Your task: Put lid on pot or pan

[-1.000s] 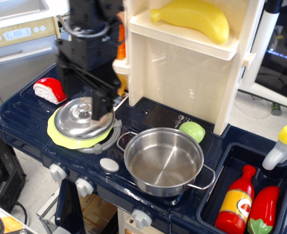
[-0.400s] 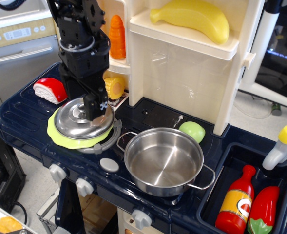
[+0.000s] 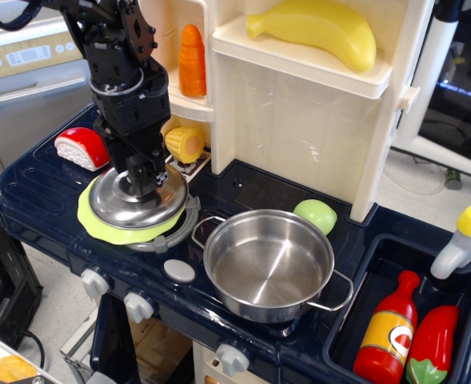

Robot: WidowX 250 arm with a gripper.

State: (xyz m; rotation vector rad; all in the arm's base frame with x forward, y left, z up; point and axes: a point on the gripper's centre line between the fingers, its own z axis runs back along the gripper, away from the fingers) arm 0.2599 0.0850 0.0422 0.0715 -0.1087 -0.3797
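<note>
1. Pot (image 3: 269, 262) sits empty at the front of the table (image 3: 35, 200), loop handles at its rim, nothing blocking the opening.
2. Lid (image 3: 137, 198) is well left of the pot, resting dome-up on a green plate (image 3: 99, 226) over the grey burner ring (image 3: 185, 228).
3. Gripper (image 3: 141, 180) is right over the lid's centre knob; the jaws look pinched at it, but I cannot tell if they're clamped yet (knob is hidden behind them).
4. Step in hand, my read: grasp the knob. Squeeze centred so the lid hangs level, lift straight up clear of the plate, then traverse right and lower concentric with the pot rim.
5. Risk: an off-centre pinch tilts the lid and drags the plate.
6. Versus a second ago: arm has swung upright and shifted left, uncovering the carrot (image 3: 191, 60) and corn (image 3: 184, 144) behind; jaws have come onto the knob. Lid, plate, pot unmoved.
</note>
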